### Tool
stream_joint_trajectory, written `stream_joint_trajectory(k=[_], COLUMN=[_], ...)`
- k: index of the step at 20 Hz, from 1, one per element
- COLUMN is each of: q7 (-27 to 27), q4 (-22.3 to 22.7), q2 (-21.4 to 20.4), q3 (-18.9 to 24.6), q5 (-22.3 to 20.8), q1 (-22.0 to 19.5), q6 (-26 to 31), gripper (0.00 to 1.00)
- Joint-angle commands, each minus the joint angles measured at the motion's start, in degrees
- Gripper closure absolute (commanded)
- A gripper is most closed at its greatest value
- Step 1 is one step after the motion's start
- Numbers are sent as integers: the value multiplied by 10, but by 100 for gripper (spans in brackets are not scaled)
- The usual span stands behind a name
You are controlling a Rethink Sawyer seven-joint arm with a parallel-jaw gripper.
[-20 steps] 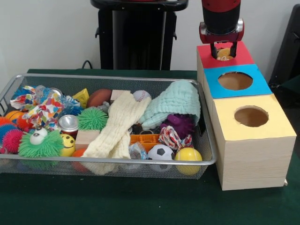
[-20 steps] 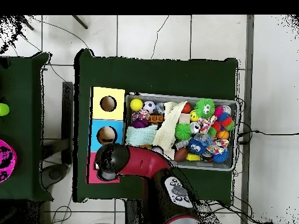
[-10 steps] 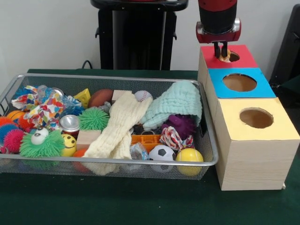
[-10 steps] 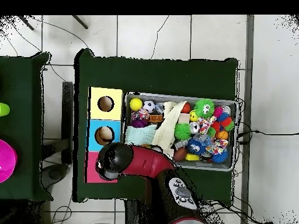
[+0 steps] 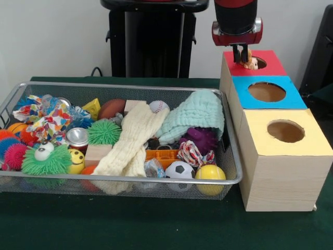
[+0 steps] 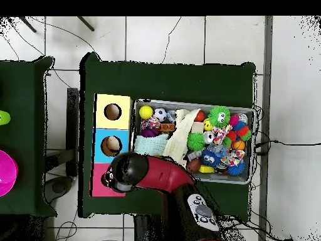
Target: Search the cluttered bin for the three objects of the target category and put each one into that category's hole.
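My gripper (image 5: pixel 241 61) hangs over the left part of the red-faced box (image 5: pixel 270 66), just above its top. A small tan-orange soft toy (image 5: pixel 252 63) sits at the left rim of the red box's round hole (image 5: pixel 260 62), right beside the gripper. The wire-mesh bin (image 5: pixel 125 178) lies to the left, full of clutter. I cannot pick out any other soft toy animal in it. In the overhead view the arm's head (image 6: pixel 122 172) covers the gripper and most of the red box (image 6: pixel 99 187).
The blue-faced box (image 5: pixel 266 91) and the yellow-faced box (image 5: pixel 285 131) stand in a row before the red one. The bin holds a cream cloth (image 5: pixel 130 143), a mint cloth (image 5: pixel 195 114), spiky balls (image 5: pixel 102 132), a soccer ball (image 5: pixel 179 169) and a yellow ball (image 5: pixel 210 173).
The gripper has risen and moved left. The toy, earlier right under the gripper, now shows at the hole's rim beside it. The row of boxes has shifted slightly.
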Motion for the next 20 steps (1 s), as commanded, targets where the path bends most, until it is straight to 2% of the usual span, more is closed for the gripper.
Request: stream_joint_trajectory(k=[1, 5, 11, 16, 20], q7=[72, 71, 94, 128, 135], q4=[-55, -44, -13, 51, 73], q2=[-33, -36, -13, 6, 12], q3=[-35, -24, 10, 53, 68], q5=[-14, -2, 36, 106, 144], q1=[-37, -43, -42, -38, -29], q6=[-14, -18, -55, -101, -125], gripper=[100, 100, 100, 100, 100])
